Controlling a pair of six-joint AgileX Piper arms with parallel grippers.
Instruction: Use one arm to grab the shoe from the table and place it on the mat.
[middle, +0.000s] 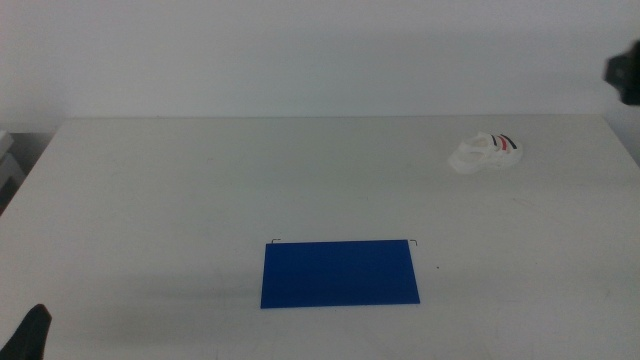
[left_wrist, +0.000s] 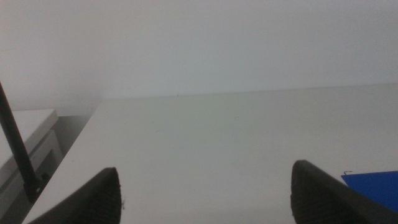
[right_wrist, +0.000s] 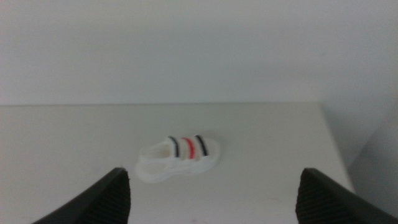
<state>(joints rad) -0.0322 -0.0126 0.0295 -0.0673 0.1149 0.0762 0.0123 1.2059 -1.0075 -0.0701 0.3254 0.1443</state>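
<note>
- While the shoe (middle: 485, 153) lies on its sole at the far right of the table (middle: 150, 200), well apart from the mat (middle: 340, 272) at the near centre, nothing has hold of it.
- Right gripper (right_wrist: 211, 205): its fingers (right_wrist: 99, 200) stand wide apart with nothing between them, and its wrist view has the shoe ahead, left of centre in the gap. In the middle view only a dark part of that arm (middle: 625, 75) shows at the far right edge, above the table.
- Left gripper (left_wrist: 205, 199): fingers also spread wide and bare, waiting at the near left corner, a corner of the mat just in its view.
- Handling, as a guess: the shoe looks small and light, with a chunky sole that should be fairly stiff, and straps striped red and black that look softer and may give under pressure.
- Best hold, I judge: across the sole's two sides at mid-length, below the straps, where the walls are firm and roughly parallel.
- Risk: being light, it could slide or twist if one finger touches first; the rounded toe and heel look poor places to pinch.
</note>
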